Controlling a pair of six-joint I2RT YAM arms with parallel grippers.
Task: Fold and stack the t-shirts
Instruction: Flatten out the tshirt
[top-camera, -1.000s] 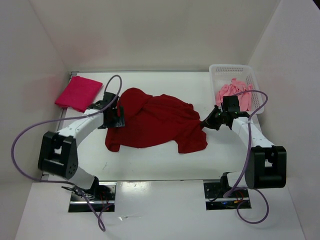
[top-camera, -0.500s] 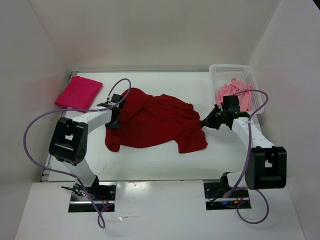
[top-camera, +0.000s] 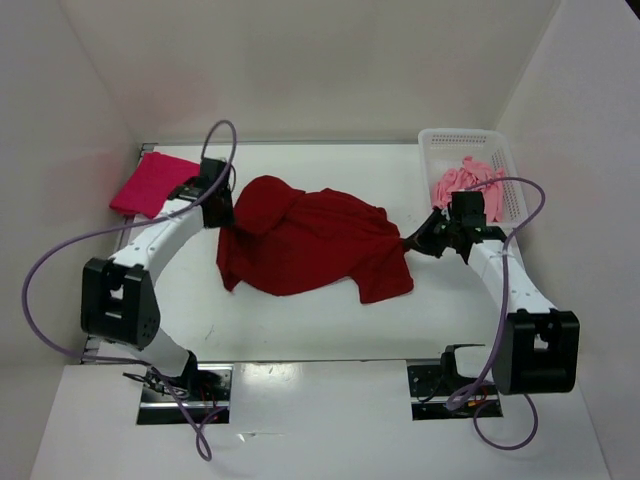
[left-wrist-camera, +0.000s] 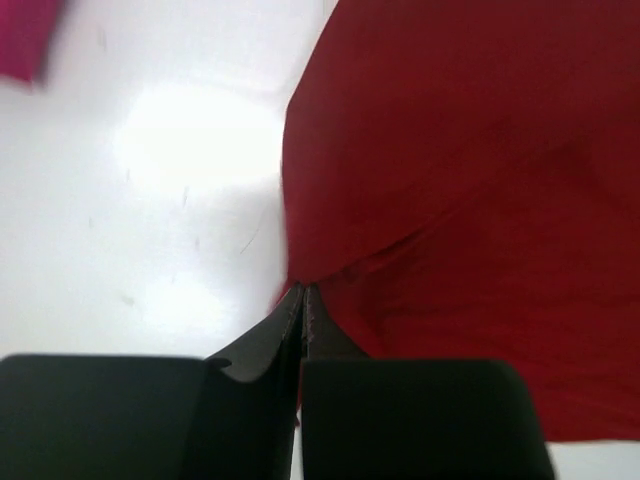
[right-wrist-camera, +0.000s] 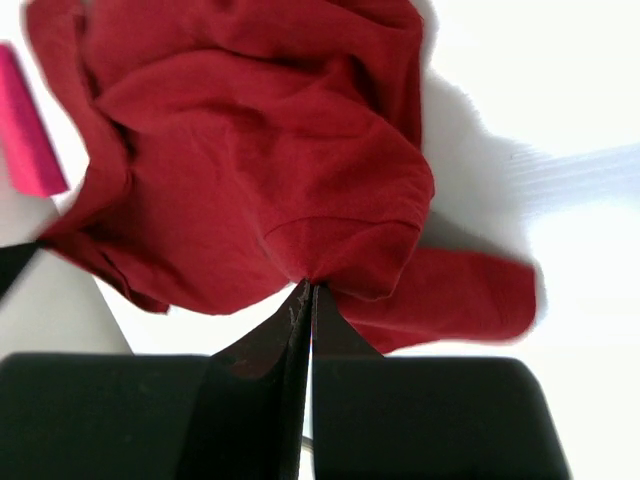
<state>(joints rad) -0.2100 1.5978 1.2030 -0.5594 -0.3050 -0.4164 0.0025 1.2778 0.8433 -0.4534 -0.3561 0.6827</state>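
- The left fingers, two flat black blades, are clenched tip to tip on the left hem of the dark red t-shirt. The cloth gathers into a point where they bite.
- From that pinch the fabric fans away in smooth matte folds, with one long soft crease running across it.
- The right fingers, also thin, dark and wedge-shaped, are pressed together on a fold at the shirt's right edge. A rounded, hemmed flap bulges just above their tips.
- Beyond the right pinch the shirt lies rumpled in broad, loose ridges, and one short sleeve sticks out flat to the side.
- Seen from above, the dark red shirt is spread unfolded and uneven in the middle of the white surface, held between the two arms, with a lumpy hump near its far left corner.
- The surface is smooth and glossy, showing bright glare and faint scuff marks beside the left pinch.
- The crimson-magenta t-shirt lies at the far left corner as a neat flat rectangle, apart from the dark red one.
- The light pink t-shirt sits crumpled inside the basket, a white perforated plastic tub at the far right corner.
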